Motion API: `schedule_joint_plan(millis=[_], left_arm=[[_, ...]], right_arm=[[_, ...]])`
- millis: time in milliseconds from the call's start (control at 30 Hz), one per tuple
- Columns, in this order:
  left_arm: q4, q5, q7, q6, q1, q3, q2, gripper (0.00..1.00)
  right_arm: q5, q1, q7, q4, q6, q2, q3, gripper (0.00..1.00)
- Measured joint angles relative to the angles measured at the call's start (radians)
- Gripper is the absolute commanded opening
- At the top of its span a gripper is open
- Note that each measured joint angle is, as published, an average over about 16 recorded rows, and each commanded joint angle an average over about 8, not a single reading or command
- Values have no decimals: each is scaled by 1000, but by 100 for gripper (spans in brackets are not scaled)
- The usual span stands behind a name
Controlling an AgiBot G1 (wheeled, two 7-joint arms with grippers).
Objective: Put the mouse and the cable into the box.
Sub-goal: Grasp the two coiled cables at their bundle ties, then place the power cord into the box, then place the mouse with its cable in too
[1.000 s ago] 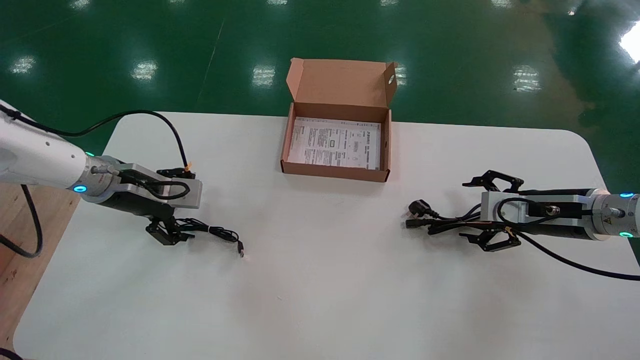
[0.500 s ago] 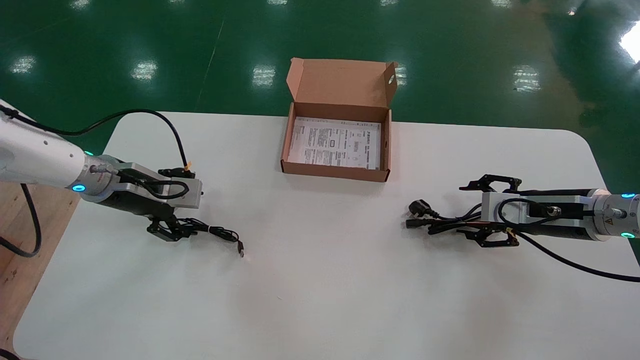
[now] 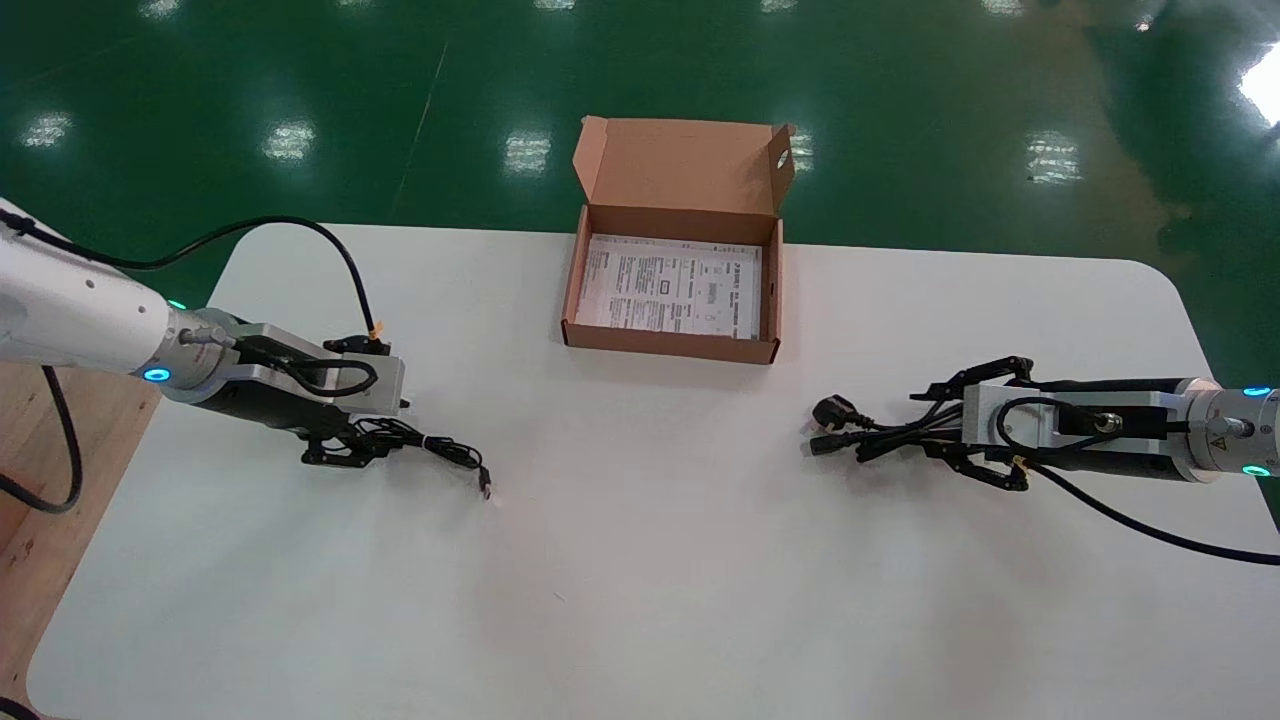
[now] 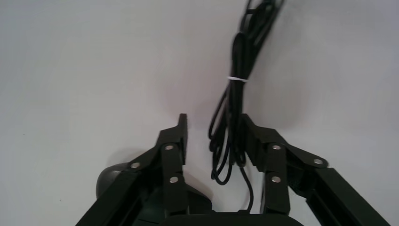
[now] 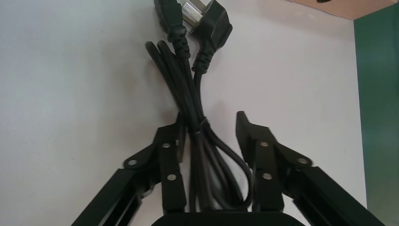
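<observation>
The open cardboard box point(image 3: 672, 346) stands at the table's far middle with a printed sheet point(image 3: 668, 290) inside. My left gripper point(image 3: 350, 450) point(image 4: 212, 125) is low over the table at the left, open, and the mouse's thin bundled cable point(image 3: 445, 455) point(image 4: 235, 94) runs between its fingers, lying against one finger. The dark mouse point(image 4: 110, 176) shows beside one finger in the left wrist view; the head view hides it. My right gripper point(image 3: 925, 425) point(image 5: 209, 125) at the right straddles the tied black power cable point(image 3: 850, 432) point(image 5: 188, 94), open, one finger touching it.
The white table point(image 3: 640, 560) has rounded corners and green floor behind it. The mouse cable's USB plug point(image 3: 485, 490) lies toward the table's middle. The power plugs point(image 3: 835, 410) point toward the centre. A wooden surface point(image 3: 30, 520) borders the left side.
Both grippers have narrowed their fingers around their cables over the last second. The mouse cable and its USB plug shifted slightly away from the table's front edge.
</observation>
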State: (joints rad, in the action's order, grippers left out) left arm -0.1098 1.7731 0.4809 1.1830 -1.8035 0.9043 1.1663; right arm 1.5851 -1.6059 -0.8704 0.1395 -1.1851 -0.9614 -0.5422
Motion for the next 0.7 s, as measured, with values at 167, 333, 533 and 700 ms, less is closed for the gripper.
schedule_joint_plan(millis=[167, 333, 533, 700], left_arm=[[-1, 0, 0, 0, 0, 0, 0, 0], [-1, 0, 0, 1, 0, 0, -1, 0], [-6, -23, -9, -2, -17, -17, -9, 0], [-34, -96, -20, -22, -57, -71, -49, 0]], right_arm=[[0, 0, 0, 1, 0, 0, 0, 0], [-1, 0, 1, 1, -1, 1, 0, 0], [-8, -11, 7, 5, -12, 6, 5, 0], [-24, -43, 19, 29, -21, 9, 17, 0]])
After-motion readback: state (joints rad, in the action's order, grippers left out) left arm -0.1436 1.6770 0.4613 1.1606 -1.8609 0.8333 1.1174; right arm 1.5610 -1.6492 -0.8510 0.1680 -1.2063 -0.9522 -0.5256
